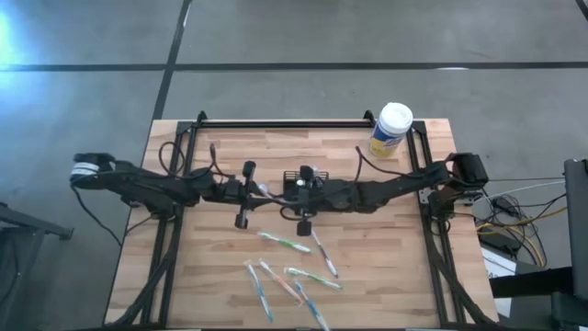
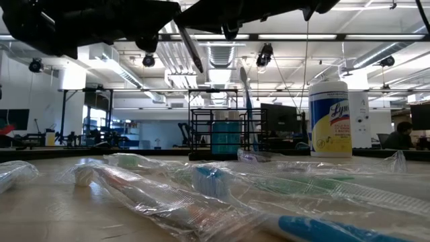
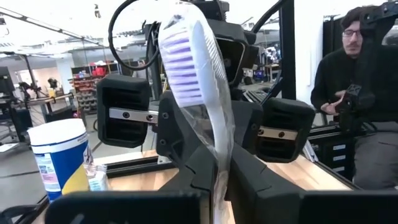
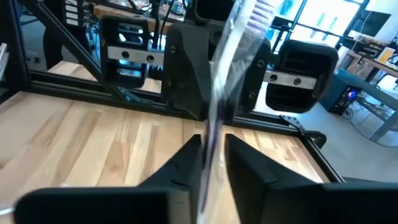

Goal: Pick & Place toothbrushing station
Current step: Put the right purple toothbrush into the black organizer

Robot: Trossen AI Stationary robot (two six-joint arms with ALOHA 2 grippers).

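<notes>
A wrapped toothbrush [image 3: 198, 87] was clamped by the left gripper [image 3: 219, 163]; the right gripper [image 4: 213, 155] was loosened, so a slip from the smooth wrap was risked.

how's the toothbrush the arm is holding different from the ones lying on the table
The held toothbrush is up in the air, clamped in the left gripper; the table toothbrushes lie flat on the table. The held toothbrush shows purple bristles; the table toothbrushes show blue and green. All are in clear wrap.
</notes>
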